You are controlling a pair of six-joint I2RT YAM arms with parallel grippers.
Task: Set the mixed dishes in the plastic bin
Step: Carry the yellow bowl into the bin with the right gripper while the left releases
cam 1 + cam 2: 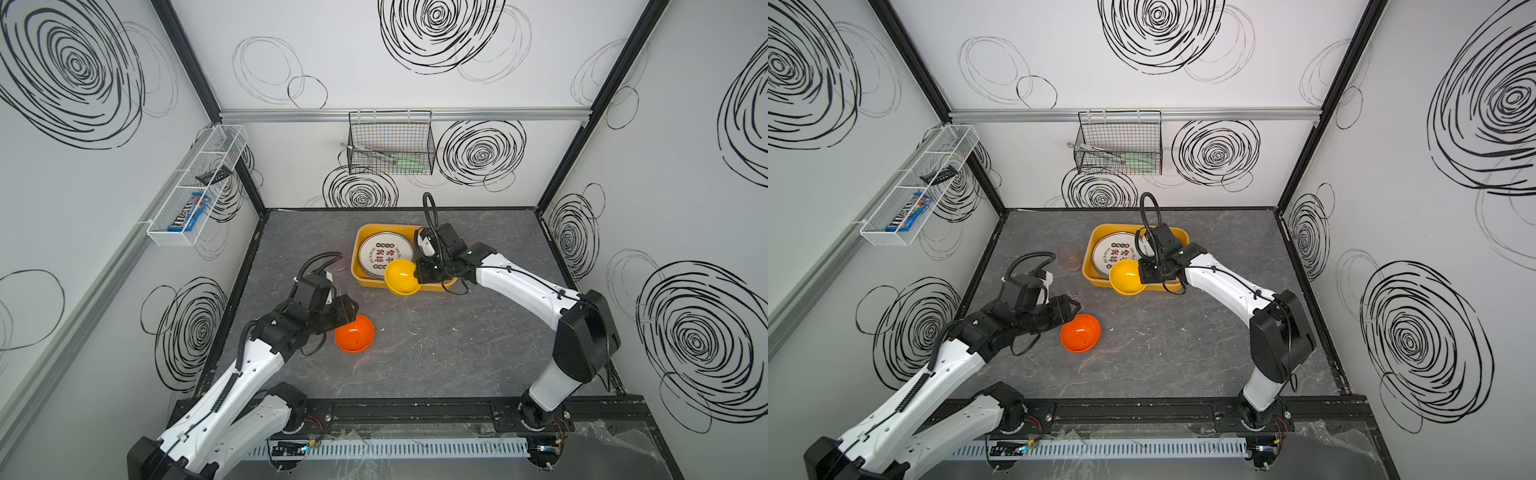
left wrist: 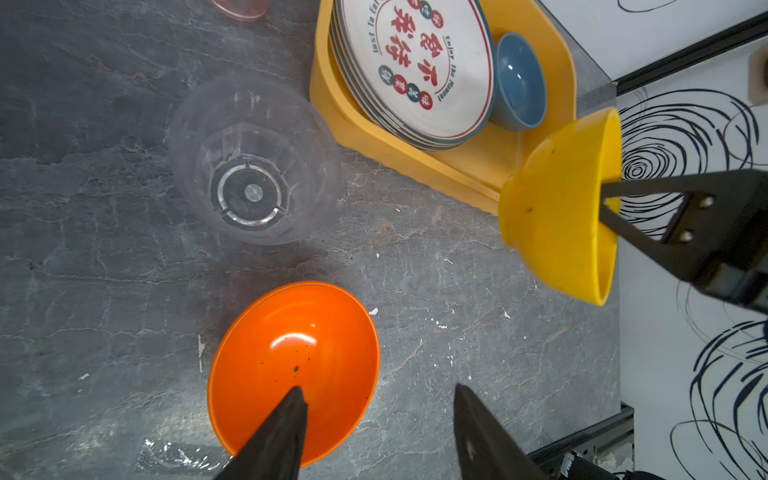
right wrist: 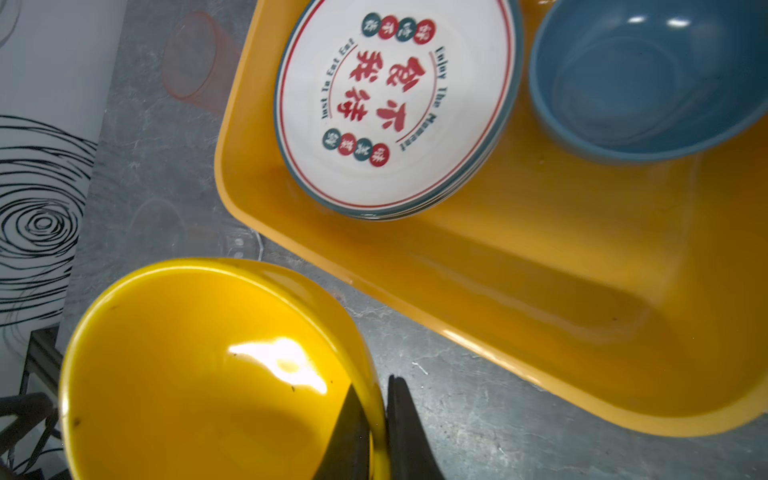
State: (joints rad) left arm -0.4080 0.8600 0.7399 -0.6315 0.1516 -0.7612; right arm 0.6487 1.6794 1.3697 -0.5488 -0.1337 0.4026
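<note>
One glossy orange bowl (image 2: 295, 345), yellow bowl (image 3: 199, 386), ribbed clr cup (image 2: 249, 166)

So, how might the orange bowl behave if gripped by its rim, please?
The orange bowl looks glossy and thin-walled: probably stiff and light. Its shiny rim may slip in a pinch; its rounded body may tilt when lifted.

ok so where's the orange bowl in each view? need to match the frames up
In a top view: orange bowl on the table, left of centre, nearer the front than the plastic bin.
In a top view: same spot, left of centre.
Left wrist: at the left gripper, its rim between the open fingers.
Right wrist: not in it.
Shared landmark: the printed plate stack in the bin, visible in all four.
</note>
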